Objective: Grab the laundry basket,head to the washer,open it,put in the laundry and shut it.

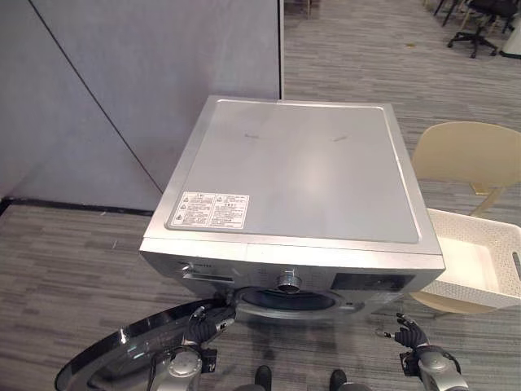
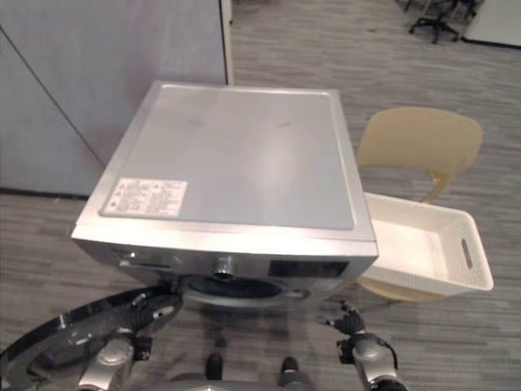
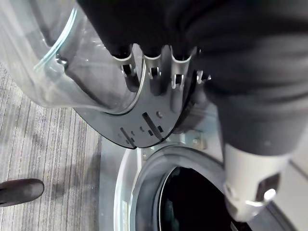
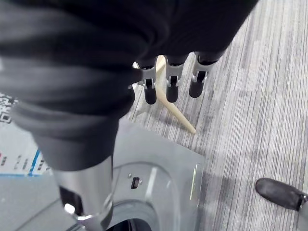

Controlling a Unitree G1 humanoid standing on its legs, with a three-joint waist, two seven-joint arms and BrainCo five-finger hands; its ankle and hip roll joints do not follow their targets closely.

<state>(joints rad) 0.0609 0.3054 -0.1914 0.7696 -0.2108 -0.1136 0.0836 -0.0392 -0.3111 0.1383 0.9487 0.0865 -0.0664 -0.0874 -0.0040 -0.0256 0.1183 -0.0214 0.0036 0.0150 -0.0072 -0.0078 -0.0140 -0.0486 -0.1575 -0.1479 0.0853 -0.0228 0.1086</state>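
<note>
Left robot hand [image 3: 154, 77] sits at the rim of the open washer door [image 1: 122, 350]; its fingers are open at the door's inner face, clear in the left wrist view, barely visible from the head cameras. That same view looks into the dark drum opening [image 3: 192, 202]. Right robot hand [image 1: 411, 332] hangs free in front of the washer [image 1: 293, 171], fingers relaxed and apart, holding nothing. Laundry basket [image 2: 431, 248] sits on a beige chair [image 2: 419, 142] just right of the washer, apart from both hands. Head views show the basket; wrist views don't.
</note>
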